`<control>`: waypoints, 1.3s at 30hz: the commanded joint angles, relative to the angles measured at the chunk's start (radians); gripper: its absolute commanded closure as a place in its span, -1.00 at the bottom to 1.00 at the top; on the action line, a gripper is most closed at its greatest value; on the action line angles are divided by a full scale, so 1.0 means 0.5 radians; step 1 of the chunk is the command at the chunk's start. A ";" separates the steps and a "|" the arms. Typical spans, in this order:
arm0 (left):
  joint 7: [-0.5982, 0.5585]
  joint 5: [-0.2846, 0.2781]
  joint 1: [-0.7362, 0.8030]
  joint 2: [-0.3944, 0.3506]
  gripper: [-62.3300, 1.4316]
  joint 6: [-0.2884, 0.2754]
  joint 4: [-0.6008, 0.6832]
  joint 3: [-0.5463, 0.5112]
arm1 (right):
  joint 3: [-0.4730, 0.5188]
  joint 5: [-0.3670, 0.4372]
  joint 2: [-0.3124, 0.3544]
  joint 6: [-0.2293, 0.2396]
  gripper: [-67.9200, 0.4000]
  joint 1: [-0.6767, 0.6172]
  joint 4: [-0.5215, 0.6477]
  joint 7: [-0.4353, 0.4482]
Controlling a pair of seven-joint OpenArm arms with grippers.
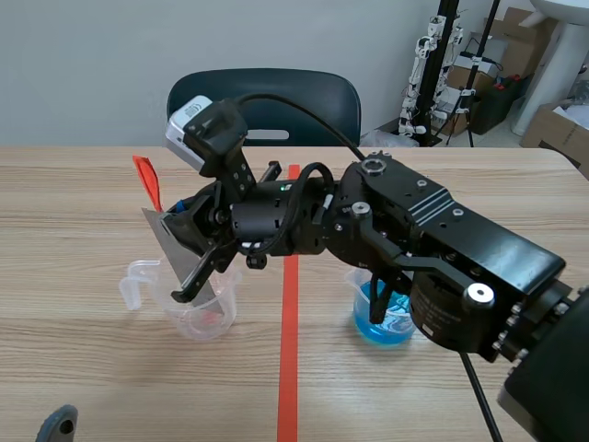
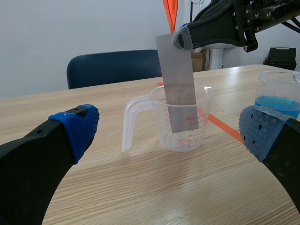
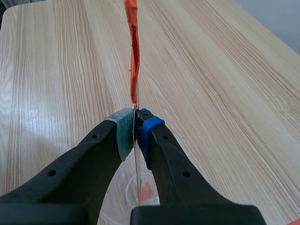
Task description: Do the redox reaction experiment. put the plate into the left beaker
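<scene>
The plate (image 2: 177,79) is a thin, flat strip of dull grey metal with straight edges, and an orange-red tag (image 1: 147,181) stands from its top. It hangs slightly tilted, with its lower end inside the left beaker (image 2: 199,117). This is a clear plastic jug with a looped handle, a pouring lip and red graduations, standing on the pale wood-grain table (image 1: 92,184). The right gripper (image 3: 135,123) is clamped on the plate's upper part. Its own wrist view shows the plate edge-on, a mere line between the dotted pads, while the left wrist view shows its broad face. The left gripper (image 2: 166,131) sits at the near left with its jaws wide apart. The right beaker (image 1: 377,327) holds blue liquid.
</scene>
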 commanded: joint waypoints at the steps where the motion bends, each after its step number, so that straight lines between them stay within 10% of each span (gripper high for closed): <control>1: -0.021 -0.019 0.011 0.005 -1.00 -0.004 0.019 -0.004 | 0.003 0.023 -0.027 0.007 0.97 0.056 0.011 0.069; 39: -0.021 -0.019 0.011 0.005 -1.00 -0.004 0.019 -0.004 | -0.092 -0.118 -0.021 0.005 0.97 0.051 -0.105 0.308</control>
